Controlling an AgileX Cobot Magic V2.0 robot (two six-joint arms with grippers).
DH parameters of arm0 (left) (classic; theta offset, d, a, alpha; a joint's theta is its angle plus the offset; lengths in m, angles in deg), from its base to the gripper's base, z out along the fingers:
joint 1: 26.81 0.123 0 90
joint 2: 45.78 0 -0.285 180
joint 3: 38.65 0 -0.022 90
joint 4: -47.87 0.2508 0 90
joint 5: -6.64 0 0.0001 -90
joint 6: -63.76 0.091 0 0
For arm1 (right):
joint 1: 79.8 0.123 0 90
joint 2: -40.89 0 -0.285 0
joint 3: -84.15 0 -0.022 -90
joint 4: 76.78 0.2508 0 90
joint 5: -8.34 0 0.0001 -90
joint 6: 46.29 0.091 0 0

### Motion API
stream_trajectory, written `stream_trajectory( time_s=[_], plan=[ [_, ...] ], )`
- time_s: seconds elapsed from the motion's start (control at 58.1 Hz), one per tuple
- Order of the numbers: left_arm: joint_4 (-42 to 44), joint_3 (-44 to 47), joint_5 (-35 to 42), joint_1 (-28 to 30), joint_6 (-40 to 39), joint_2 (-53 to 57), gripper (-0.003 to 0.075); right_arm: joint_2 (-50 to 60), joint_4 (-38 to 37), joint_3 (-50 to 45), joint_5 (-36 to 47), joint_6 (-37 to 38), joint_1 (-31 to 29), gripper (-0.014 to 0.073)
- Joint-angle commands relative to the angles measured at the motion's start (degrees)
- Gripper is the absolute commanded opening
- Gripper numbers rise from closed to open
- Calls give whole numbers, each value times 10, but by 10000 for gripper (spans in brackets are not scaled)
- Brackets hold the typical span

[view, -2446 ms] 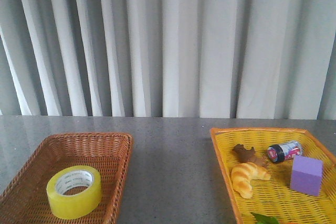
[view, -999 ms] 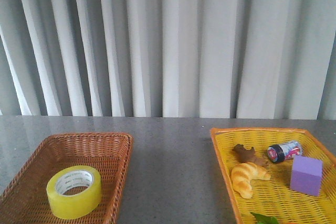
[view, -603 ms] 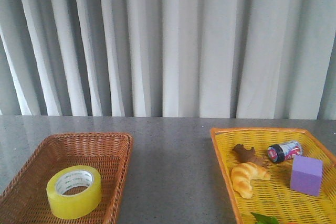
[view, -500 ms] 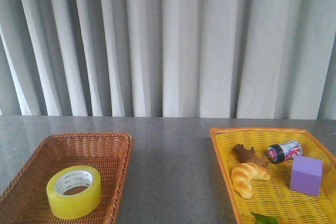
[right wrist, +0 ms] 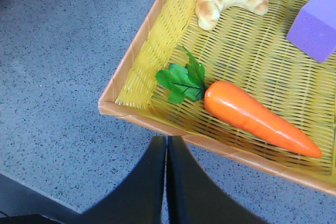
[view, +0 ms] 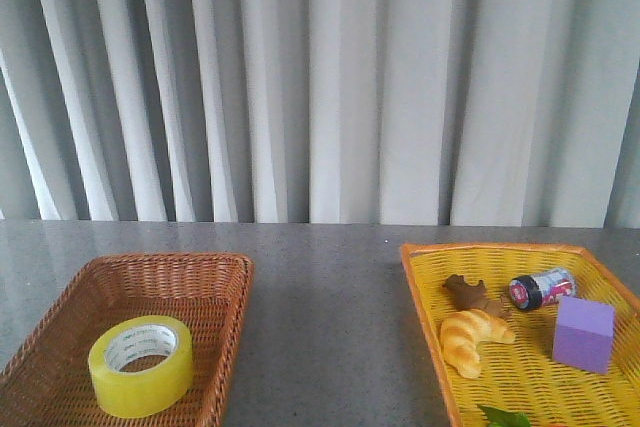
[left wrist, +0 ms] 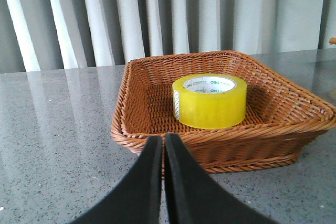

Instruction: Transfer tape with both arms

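Meanwhile, tape (view: pixel 141 365) lies flat — brown basket (view: pixel 215 277).

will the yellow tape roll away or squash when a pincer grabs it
The tape lies flat on its side in the brown wicker basket, so it probably won't roll unless tipped onto its edge. Its thick wound layers around a white core look stiff, likely resisting squeeze. The glossy outer surface may be a bit slippery, so gripping across the wall through the open centre seems safer.

Basket wall (left wrist: pixel 220 140) (low) before tape (left wrist: pixel 210 100)
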Motion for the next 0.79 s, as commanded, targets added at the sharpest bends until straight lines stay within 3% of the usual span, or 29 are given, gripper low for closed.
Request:
stream_trajectory(
  time_s=[0.0,0.62,0.775],
  plan=[
    [-9,-4,47,-1,-1,9,-7,2,-2,13,29,0,-4,-7],
    [-9,-4,47,-1,-1,9,-7,19,-16,0,35,-7,-7,-7],
    [-8,-4,47,-1,-1,9,-7,94,-15,-98,134,-19,-70,-7]
  ],
)
